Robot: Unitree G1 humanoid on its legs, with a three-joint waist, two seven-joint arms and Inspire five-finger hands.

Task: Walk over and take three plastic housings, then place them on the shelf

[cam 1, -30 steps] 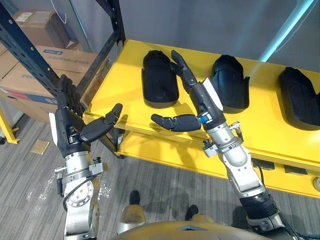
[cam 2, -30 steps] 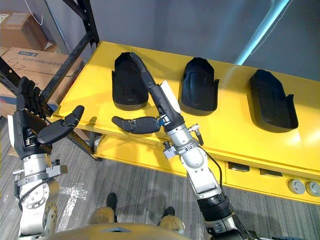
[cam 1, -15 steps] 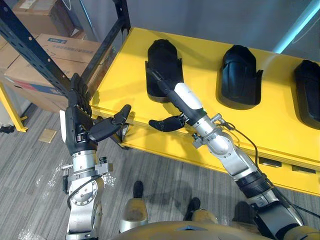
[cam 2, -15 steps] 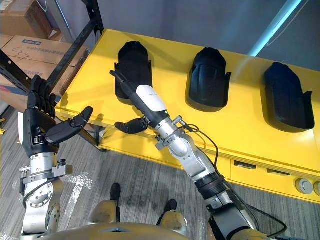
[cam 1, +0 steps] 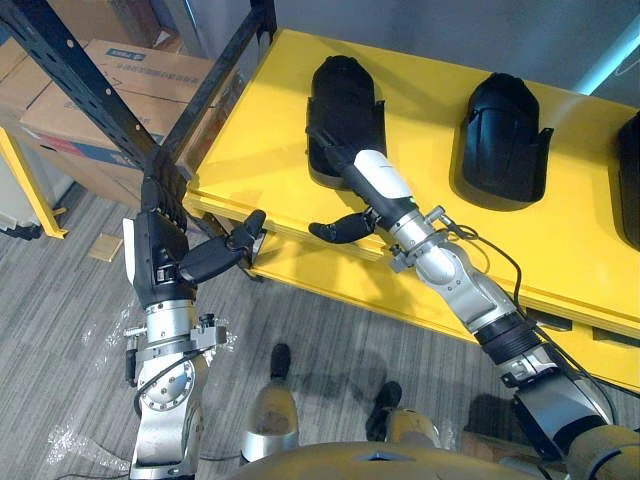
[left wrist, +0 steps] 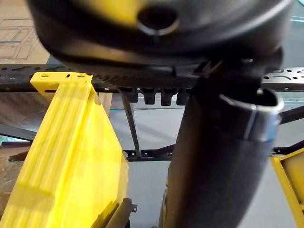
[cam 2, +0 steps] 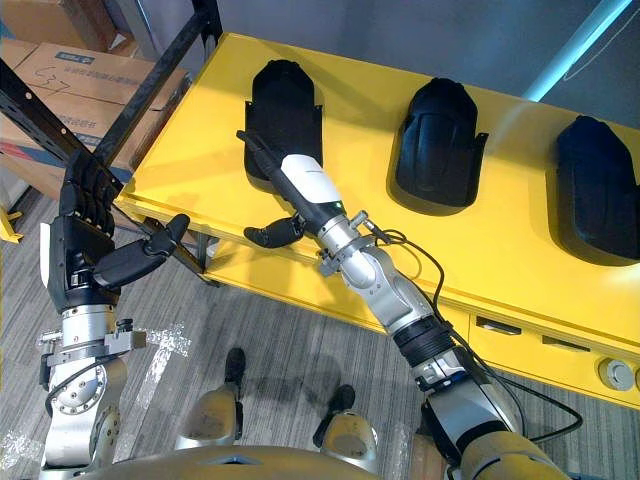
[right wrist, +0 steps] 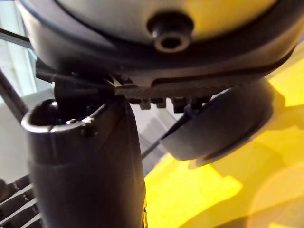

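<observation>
Eye views: from the head, steeply down; both share the flat bright-yellow table (cam 1: 250, 140) and black moulded plastic housings (cam 2: 438, 125).
Left wrist view: very close, along the dark left hand (left wrist: 218, 156), toward a black perforated steel rack (left wrist: 19, 72).
Right wrist view: very close, along the dark right hand (right wrist: 85, 180), over the table.

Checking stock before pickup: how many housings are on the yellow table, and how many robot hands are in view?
housings: 3
hands: 2 (left hand, right hand)
Total: 5
</observation>
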